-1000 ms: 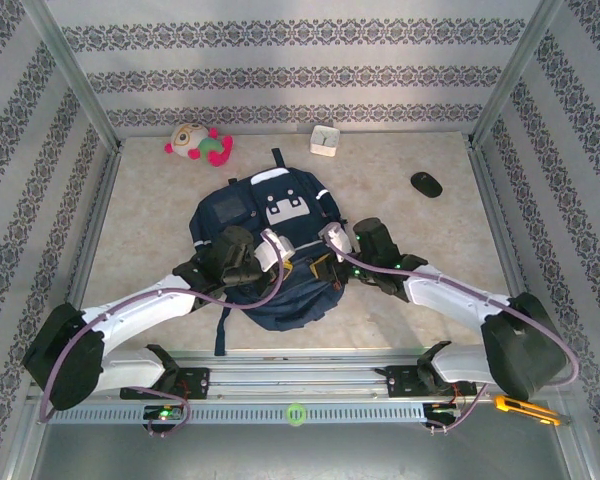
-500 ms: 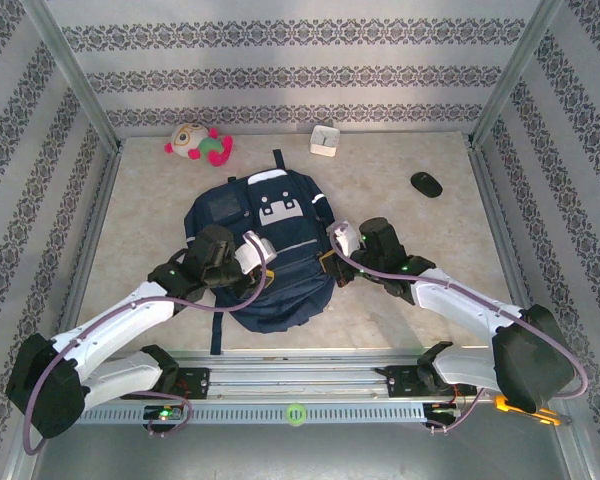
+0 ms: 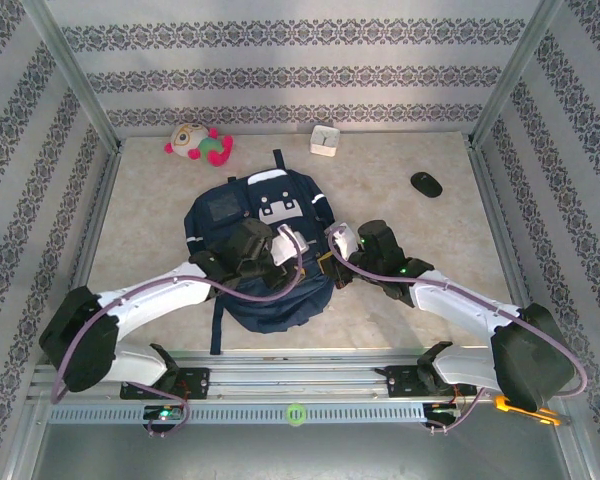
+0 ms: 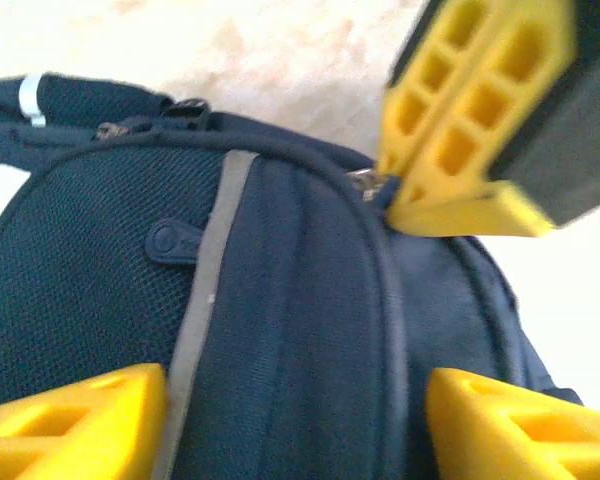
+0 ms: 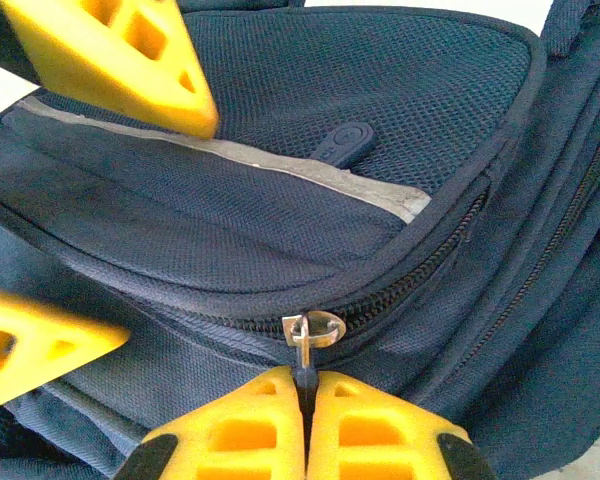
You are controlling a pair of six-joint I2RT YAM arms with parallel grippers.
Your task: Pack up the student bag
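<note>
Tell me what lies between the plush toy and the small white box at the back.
Nothing: in the top external view, the tabletop between the plush toy and the white box is bare.

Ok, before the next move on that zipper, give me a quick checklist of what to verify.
1. Right claw shut on the small metal zipper pull: ok.
2. Left claw open and holding nothing: ok.
3. Left claw bracing the large navy-blue fabric backpack: not ok, it grips no fabric.
4. Zipper open enough to pack through: cannot tell.
5. Pink and cream plush toy and white square box packed: not ok, both lie on the beige table beyond the backpack.
</note>
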